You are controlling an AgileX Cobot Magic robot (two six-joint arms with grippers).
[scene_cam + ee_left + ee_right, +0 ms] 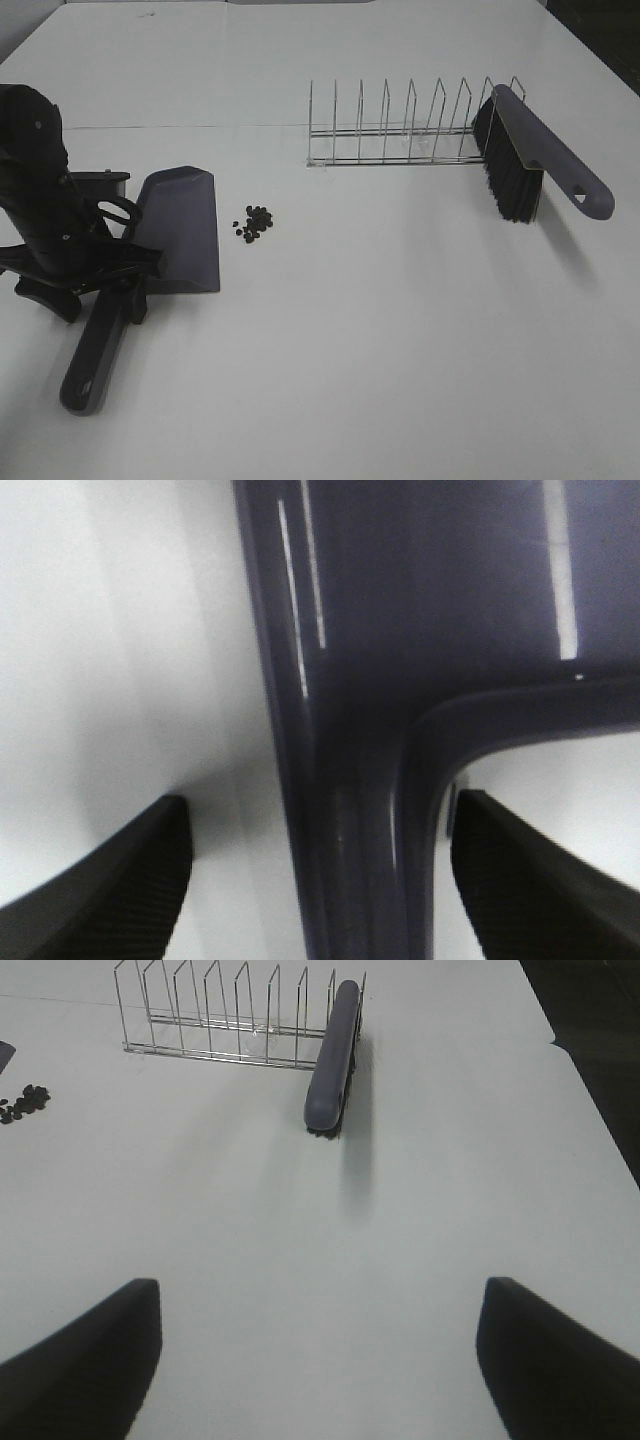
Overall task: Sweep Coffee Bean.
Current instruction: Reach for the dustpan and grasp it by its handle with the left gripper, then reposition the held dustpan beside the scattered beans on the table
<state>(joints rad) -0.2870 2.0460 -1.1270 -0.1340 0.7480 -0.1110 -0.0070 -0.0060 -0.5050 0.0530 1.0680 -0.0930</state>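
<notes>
The coffee beans [255, 222] lie in a small loose cluster on the white table, just right of the dustpan's front lip. The grey-purple dustpan [182, 232] lies flat with its handle [92, 365] pointing toward the front edge. My left gripper [118, 285] is low over the handle where it joins the pan. In the left wrist view the gripper [320, 880] is open, with the handle [345, 810] between its fingers [100, 890]. My right gripper [320, 1360] is open and empty above bare table. The beans also show in the right wrist view [25, 1102].
A grey-purple brush [545, 160] with black bristles leans in the right end of a wire rack [400, 135] at the back right. Both also show in the right wrist view, the brush [335, 1050] and the rack [220, 1020]. The table's right edge [590, 1100] is near.
</notes>
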